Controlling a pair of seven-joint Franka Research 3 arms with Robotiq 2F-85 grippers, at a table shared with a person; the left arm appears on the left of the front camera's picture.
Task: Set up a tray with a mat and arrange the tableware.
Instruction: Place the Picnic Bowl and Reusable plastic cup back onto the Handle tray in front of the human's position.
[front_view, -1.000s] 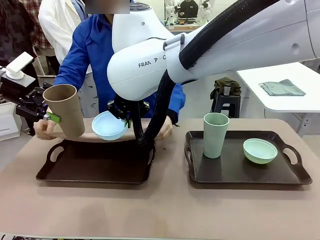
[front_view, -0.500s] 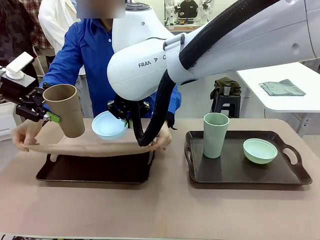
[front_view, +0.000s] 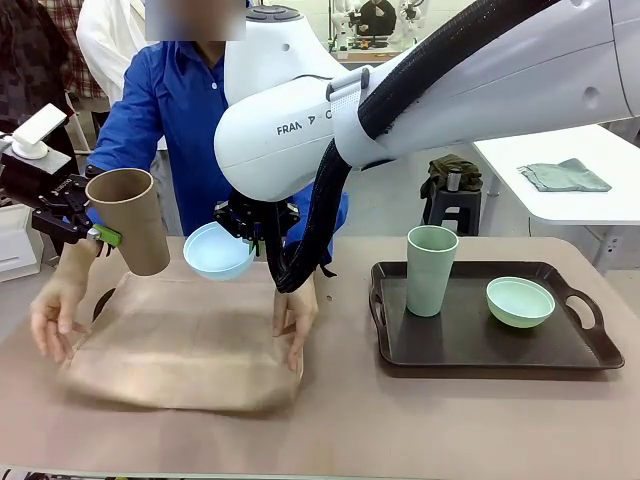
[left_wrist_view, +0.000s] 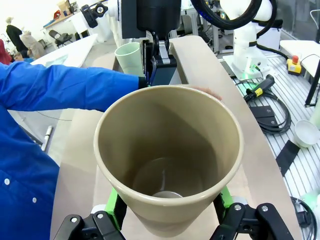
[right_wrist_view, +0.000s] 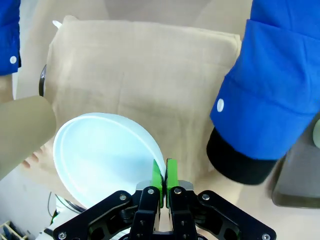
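Tabletop (front_view: 420, 430): person's hand (front_view: 292, 322) flat on mat (front_view: 190, 350); left hand (front_view: 103, 236) grips tan cup (front_view: 130, 220); right hand (right_wrist_view: 164, 172) pinches blue bowl (front_view: 215, 252) rim. Thin pinch, bowl may slip.

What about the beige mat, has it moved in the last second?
Yes. Against the fixed right tray, the mat came toward the camera and now covers the left tray.

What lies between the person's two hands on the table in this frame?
A tan mat lies spread flat there, one hand on one side edge, the other hand on the opposite edge; the front view shows it.
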